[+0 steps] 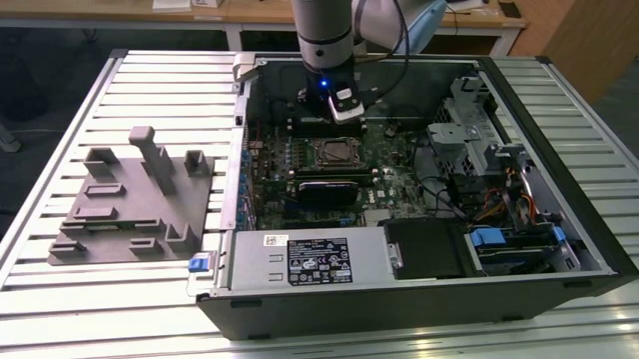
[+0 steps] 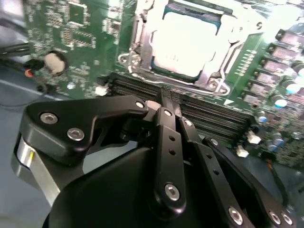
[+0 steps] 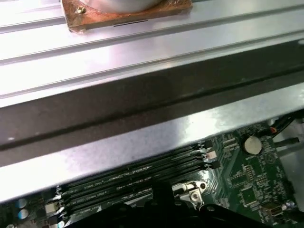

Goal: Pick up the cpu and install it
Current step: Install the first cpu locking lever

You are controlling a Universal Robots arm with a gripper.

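The ribbed silver aluminium desk (image 1: 130, 299) carried an open black computer case (image 1: 420, 299) lying on its side, with a grey plastic fixture with upright posts (image 1: 135, 198) resting on the slats at the exterior view's left of it. Inside the case lay the green motherboard (image 1: 390, 191), its long black memory slots (image 3: 133, 178) running beside the square metal-framed socket (image 2: 142, 52). My arm (image 1: 325, 30) reached down into the case, and my black gripper (image 2: 166, 102) hung just above the memory slots, near the socket's edge, its fingers drawn together with nothing between them. The small flat square cpu with a pale silvery-grey metal top (image 2: 187, 42) sat in the socket, within the frame, apart from my gripper.
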